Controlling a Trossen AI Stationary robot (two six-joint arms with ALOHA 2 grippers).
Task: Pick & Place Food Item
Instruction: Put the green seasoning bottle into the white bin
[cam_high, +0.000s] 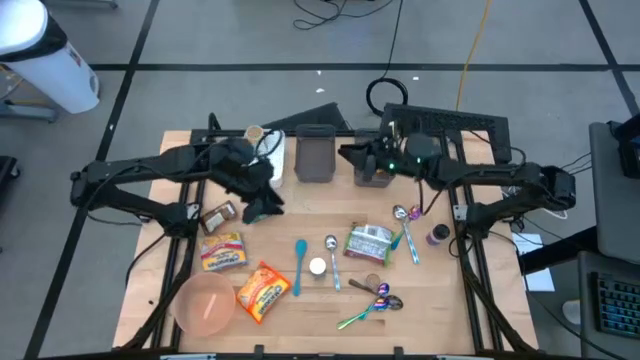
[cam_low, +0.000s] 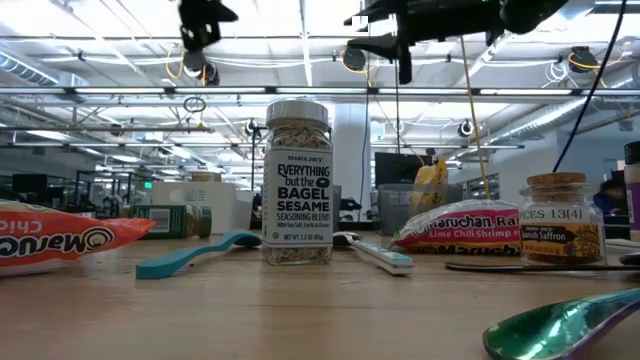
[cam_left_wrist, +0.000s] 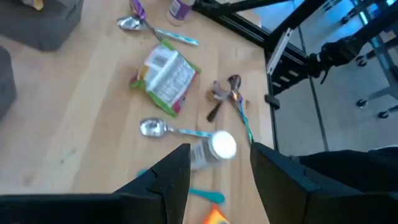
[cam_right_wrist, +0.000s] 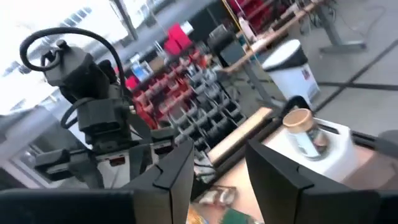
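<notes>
Food items lie on the wooden table (cam_high: 300, 215): two orange ramen packets (cam_high: 222, 250) (cam_high: 263, 290), a green-and-white packet (cam_high: 368, 243) and a bagel seasoning jar (cam_high: 318, 267), which stands upright in the low view (cam_low: 298, 180). My left gripper (cam_high: 263, 208) hangs open above the table's left middle, tilted down. Through its fingers I see the seasoning jar (cam_left_wrist: 214, 148) and the green packet (cam_left_wrist: 165, 74) below. My right gripper (cam_high: 347, 152) is raised at the far middle, pointing level toward the table's left, open and with nothing between its fingers (cam_right_wrist: 217, 168).
Two grey bins (cam_high: 314, 155) (cam_high: 372, 172) stand at the far edge. A white holder (cam_high: 275, 152) with a cork-lidded jar (cam_right_wrist: 305, 134) stands beside them. A pink bowl (cam_high: 205, 303), a blue spoon (cam_high: 299, 265), several metal spoons (cam_high: 405, 225) and a small purple jar (cam_high: 437, 235) lie around.
</notes>
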